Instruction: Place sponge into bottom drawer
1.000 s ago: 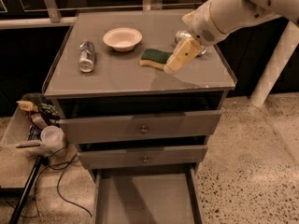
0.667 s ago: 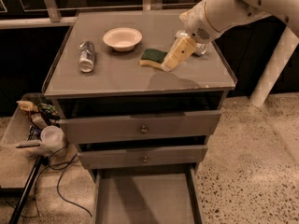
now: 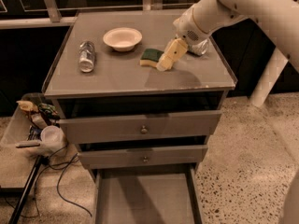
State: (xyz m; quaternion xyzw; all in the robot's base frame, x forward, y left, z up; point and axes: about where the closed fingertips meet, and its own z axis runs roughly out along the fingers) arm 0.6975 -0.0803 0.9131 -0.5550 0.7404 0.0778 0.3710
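Note:
The sponge, dark green on top with a pale yellow body, lies flat on the grey cabinet top near its middle. My gripper reaches in from the upper right and points down at the cabinet top, held open well above the sponge's right end. The sponge rests on the surface and is not lifted. The bottom drawer is pulled out below the cabinet front, a shallow grey tray with nothing in it. The two upper drawers with round knobs are only slightly ajar.
A white bowl stands behind the sponge. A silver can lies on its side at the left. A shiny object sits behind my wrist. A bin of clutter and cables are on the floor at left.
My gripper has moved left and down across the cabinet top, coming over the sponge's right end. The sponge has stayed in place.

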